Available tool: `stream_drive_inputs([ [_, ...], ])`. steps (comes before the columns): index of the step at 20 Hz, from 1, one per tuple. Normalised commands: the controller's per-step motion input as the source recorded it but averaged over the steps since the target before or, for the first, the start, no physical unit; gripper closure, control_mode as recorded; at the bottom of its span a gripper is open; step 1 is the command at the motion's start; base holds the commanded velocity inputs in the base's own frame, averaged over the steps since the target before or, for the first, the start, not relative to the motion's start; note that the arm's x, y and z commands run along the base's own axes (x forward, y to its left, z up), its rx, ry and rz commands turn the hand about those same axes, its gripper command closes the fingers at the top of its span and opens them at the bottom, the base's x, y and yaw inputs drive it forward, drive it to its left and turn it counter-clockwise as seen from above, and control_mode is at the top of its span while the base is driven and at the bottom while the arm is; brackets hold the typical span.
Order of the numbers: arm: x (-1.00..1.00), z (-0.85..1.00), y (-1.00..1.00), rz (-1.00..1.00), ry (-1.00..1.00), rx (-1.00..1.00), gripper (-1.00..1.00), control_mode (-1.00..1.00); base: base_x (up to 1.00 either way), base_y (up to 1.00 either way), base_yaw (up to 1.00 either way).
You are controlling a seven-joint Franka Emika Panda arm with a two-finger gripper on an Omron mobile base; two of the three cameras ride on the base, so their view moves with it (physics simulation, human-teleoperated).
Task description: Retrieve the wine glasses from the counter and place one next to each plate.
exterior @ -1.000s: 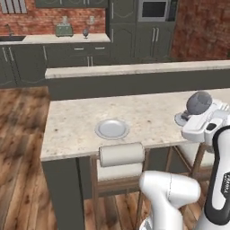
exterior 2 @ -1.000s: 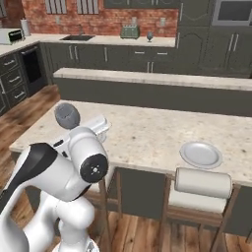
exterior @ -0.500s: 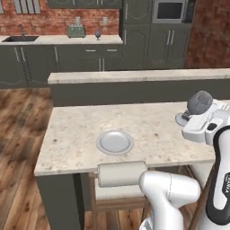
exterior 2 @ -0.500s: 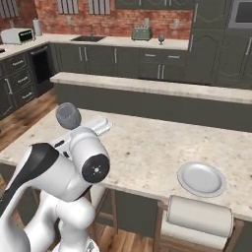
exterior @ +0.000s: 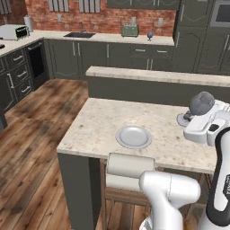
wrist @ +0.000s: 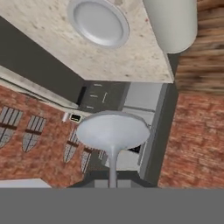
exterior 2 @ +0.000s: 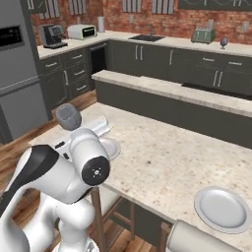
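One pale plate (exterior: 133, 136) lies on the island top (exterior: 99, 126) to the left of our claw (exterior: 194, 117), which is pinched shut on the stem of a dark wine glass (exterior: 201, 103) held above the stone. A second glass (exterior: 149, 34), small and hard to make out, stands far beyond on the counter (exterior: 103, 37) by the brick wall, with another plate (exterior 2: 222, 208) to the claw's right.

In the hand view the held wine glass (wrist: 112, 131) runs out of sight at the stem's lower end, so the end effector's fingers cannot be made out. The far wine glass (exterior: 150, 34) on the back surface (exterior: 103, 36) (a tiny speck) is too small to tell details. A second plate (exterior 2: 111, 147) sits half hidden behind the arm.
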Motion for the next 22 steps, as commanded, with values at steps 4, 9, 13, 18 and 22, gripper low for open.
stream_drive_inputs([
  [4,0.38,-0.27,-0.29,0.21,0.08,0.01,1.0,-1.0,0.34,-0.23,0.21],
  [9,0.36,-0.39,-0.32,0.31,0.02,0.0,1.0,-1.0,0.0,0.0,0.0],
  [13,0.29,-0.52,-0.27,0.28,0.1,0.0,1.0,-1.0,0.0,0.0,0.0],
  [18,0.37,-0.4,-0.14,0.18,0.06,0.0,1.0,-1.0,0.0,0.0,0.0],
  [22,0.5,-0.43,-0.03,0.07,0.07,0.0,1.0,-1.0,0.0,0.0,0.0],
])
